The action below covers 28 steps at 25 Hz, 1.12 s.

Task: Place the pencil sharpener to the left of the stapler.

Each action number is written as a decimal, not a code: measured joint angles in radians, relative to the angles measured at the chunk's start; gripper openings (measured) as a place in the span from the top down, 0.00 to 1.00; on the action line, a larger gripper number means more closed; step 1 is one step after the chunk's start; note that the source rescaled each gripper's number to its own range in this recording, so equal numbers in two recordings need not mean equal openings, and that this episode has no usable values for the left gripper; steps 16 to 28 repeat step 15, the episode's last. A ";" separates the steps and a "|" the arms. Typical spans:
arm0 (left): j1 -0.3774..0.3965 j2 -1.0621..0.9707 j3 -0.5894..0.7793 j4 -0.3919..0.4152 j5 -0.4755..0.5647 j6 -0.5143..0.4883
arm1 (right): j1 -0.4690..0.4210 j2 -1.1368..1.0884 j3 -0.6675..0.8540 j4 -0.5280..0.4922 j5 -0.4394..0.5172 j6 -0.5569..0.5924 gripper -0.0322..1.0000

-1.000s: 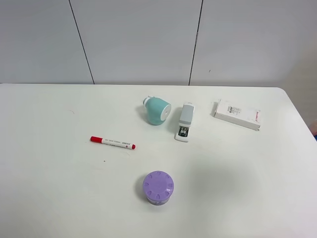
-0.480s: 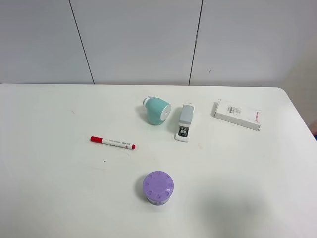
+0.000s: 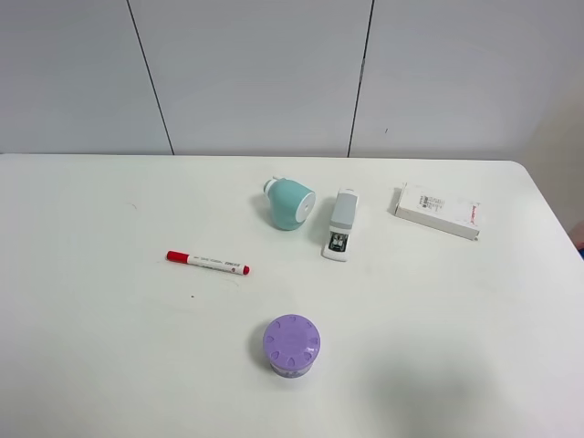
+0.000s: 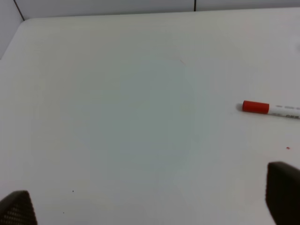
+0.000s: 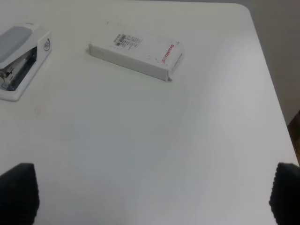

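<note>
The teal pencil sharpener (image 3: 290, 203) lies on the white table (image 3: 109, 319), its white face turned toward the right. Just to its right, a small gap away, lies the pale grey stapler (image 3: 339, 224), also seen in the right wrist view (image 5: 21, 58) with its dark metal mouth showing. Neither gripper appears in the high view. My left gripper (image 4: 150, 201) is open over bare table, far from both objects. My right gripper (image 5: 152, 194) is open too, hovering over the table to the right of the stapler. Both hold nothing.
A red-capped white marker (image 3: 207, 263) lies left of centre, its cap end visible as the marker (image 4: 269, 108) in the left wrist view. A purple ridged-lid jar (image 3: 291, 345) stands near the front. A white printed box (image 3: 437, 212) lies at the back right, and the same box (image 5: 136, 49) shows in the right wrist view.
A faint shadow on the table's front right has slid toward the front edge. None of the objects have moved.
</note>
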<state>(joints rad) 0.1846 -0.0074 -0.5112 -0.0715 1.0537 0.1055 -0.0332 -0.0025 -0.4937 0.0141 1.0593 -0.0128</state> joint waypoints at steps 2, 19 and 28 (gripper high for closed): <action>0.000 0.000 0.000 0.000 0.000 0.000 | 0.000 0.000 0.000 0.000 0.000 0.000 0.00; 0.000 0.000 0.000 0.000 0.000 0.000 | 0.000 0.000 0.000 0.000 0.000 0.000 0.00; 0.000 0.000 0.000 0.000 0.000 0.000 | 0.000 0.000 0.000 0.000 0.000 0.000 0.00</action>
